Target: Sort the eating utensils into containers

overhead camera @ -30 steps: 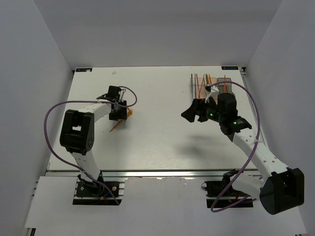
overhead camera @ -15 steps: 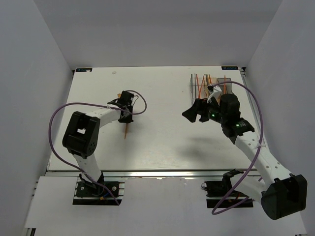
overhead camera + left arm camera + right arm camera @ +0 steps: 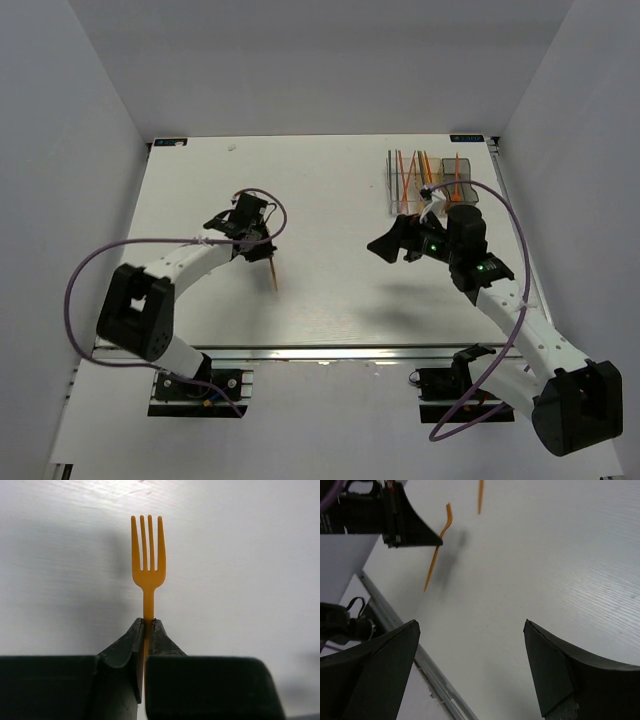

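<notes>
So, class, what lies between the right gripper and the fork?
Only bare table separates right gripper from fork, as the top view shows.

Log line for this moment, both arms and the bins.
left gripper: shut on orange fork, tines forward | right gripper: open, empty | bins: far right, utensils inside

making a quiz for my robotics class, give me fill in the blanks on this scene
1. The left gripper is shut on an orange ____.
2. The right gripper is open and holds ____.
3. The containers stand at the far ____ corner of the table.
Missing words: fork; nothing; right.
</notes>
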